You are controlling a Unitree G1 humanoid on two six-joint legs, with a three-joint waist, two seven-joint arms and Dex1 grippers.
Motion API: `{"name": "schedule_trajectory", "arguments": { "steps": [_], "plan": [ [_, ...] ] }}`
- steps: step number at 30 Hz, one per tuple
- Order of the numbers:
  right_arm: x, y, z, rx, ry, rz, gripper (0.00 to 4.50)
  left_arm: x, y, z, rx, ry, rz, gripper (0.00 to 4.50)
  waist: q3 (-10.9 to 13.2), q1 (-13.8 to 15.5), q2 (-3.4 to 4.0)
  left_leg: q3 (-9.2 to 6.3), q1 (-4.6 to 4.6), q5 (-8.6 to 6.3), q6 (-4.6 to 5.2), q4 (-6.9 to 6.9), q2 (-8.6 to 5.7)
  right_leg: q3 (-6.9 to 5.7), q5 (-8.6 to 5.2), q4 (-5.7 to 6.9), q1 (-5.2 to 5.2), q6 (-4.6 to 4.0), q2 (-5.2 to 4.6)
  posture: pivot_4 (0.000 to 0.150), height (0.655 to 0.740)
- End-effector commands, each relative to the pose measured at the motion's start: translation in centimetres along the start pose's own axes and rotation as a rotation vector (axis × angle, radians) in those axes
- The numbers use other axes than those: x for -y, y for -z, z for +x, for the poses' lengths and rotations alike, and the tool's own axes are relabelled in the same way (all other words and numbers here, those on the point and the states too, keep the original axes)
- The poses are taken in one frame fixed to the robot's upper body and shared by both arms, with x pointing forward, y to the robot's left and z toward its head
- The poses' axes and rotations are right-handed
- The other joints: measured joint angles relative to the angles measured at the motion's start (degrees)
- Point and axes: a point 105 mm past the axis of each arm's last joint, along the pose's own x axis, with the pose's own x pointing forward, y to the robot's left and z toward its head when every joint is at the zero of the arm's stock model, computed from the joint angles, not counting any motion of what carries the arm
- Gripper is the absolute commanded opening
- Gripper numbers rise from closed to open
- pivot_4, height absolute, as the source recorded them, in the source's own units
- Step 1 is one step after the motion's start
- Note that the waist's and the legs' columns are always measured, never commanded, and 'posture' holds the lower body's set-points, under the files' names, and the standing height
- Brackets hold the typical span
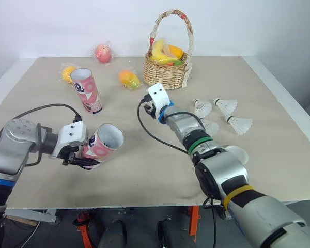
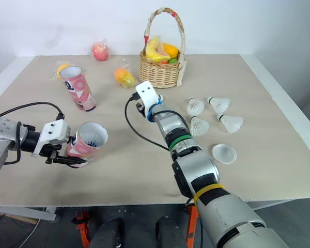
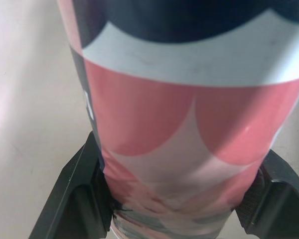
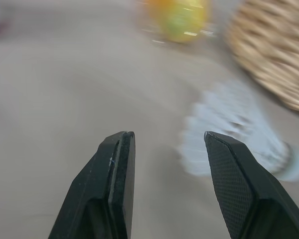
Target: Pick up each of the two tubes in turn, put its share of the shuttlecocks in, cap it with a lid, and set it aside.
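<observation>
My left gripper (image 1: 78, 156) is shut on a pink patterned tube (image 1: 102, 144), held tilted just above the table with its open mouth facing up and to the right. In the left wrist view the black fingers (image 3: 77, 194) clamp the tube (image 3: 189, 109) on both sides. A second pink tube (image 1: 87, 90) stands upright at the back left. My right gripper (image 4: 164, 137) is open and empty, low over the table near the basket. A white shuttlecock (image 4: 239, 134) lies just ahead of it. Several more shuttlecocks (image 1: 226, 106) lie to the right, and a white lid (image 1: 236, 154) lies nearer the front.
A wicker basket (image 1: 168, 72) of fruit stands at the back centre. Wrapped fruit lies behind: an apple (image 1: 103, 53), an orange (image 1: 68, 72) and a mango (image 1: 129, 79). A black cable (image 1: 150, 129) loops beside my right arm.
</observation>
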Motion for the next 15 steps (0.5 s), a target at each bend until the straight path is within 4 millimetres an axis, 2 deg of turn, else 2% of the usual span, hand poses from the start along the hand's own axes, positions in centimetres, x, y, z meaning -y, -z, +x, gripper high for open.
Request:
{"name": "schedule_trajectory", "arguments": {
  "steps": [1, 8, 15],
  "plan": [
    [1.6, -1.6, -0.2, 0.043, 0.064, 0.018, 2.47, 1.2, 0.4, 1.3, 0.004, 0.073, -0.02, 2.68, 0.0, 0.0, 0.0, 0.0, 0.01, 0.0, 0.0, -0.01, 0.0, 0.0, 0.0, 0.0, 0.0, 0.0, 0.0, 0.15, 0.74],
    [4.5, 0.3, -0.8, -0.014, 0.147, 0.035, 2.47, 1.3, 0.3, 1.6, 0.009, 0.078, -0.02, 2.68, 0.0, 0.0, 0.0, 0.0, 0.0, 0.0, 0.0, -0.01, -0.05, 0.01, -0.01, 0.0, 0.01, 0.02, -0.03, 0.15, 0.74],
    [9.4, 0.7, -2.5, -0.016, 0.268, 0.066, 2.47, 1.4, 0.3, 1.8, 0.013, 0.088, -0.019, 2.68, 0.0, 0.0, 0.01, 0.02, 0.0, 0.0, 0.0, -0.02, -0.12, 0.03, -0.03, -0.01, 0.02, 0.08, -0.1, 0.15, 0.74]
  ]
}}
